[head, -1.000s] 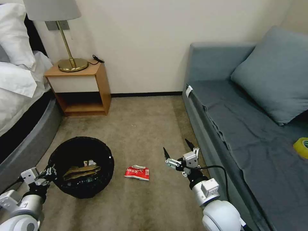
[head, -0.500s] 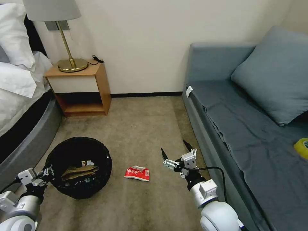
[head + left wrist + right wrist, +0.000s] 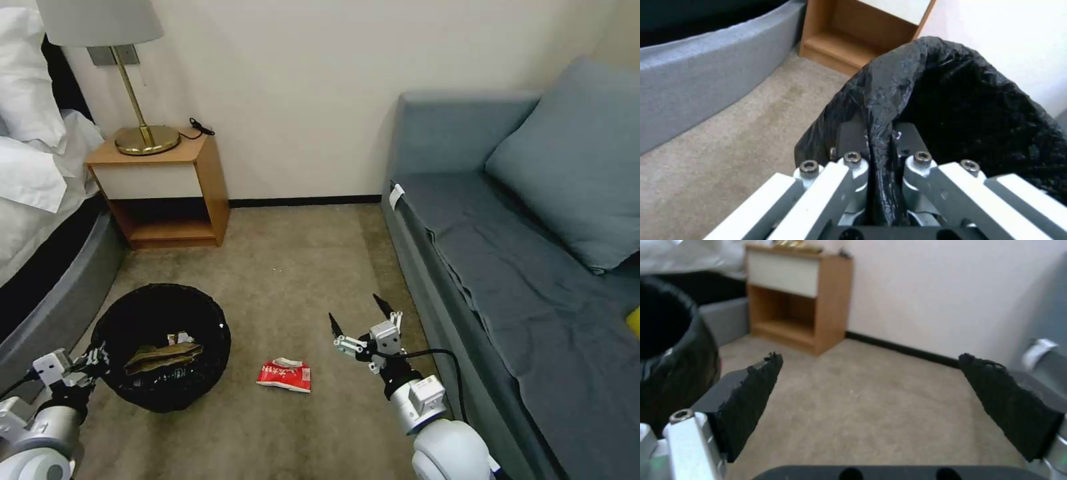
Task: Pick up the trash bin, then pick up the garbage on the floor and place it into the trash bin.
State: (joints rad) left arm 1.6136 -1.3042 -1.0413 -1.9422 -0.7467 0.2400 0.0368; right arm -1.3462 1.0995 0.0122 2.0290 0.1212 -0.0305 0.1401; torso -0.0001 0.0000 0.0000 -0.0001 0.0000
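trash bin [image 3: 160, 347] on beige carpet [image 3: 293, 267], rim pinched by left claw [image 3: 880, 146]; right claw [image 3: 360, 320] wide

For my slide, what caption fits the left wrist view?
Left gripper pinching the bag-lined rim of the trash bin above the carpet.

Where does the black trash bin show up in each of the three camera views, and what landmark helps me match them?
Head view: the trash bin sits on the carpet at lower left, its rim pinched by the left tool.
Left wrist view: bin close up, centre and right, rim clamped in the tool.
Right wrist view: bin at the left edge.
Shared landmark: the wooden nightstand.
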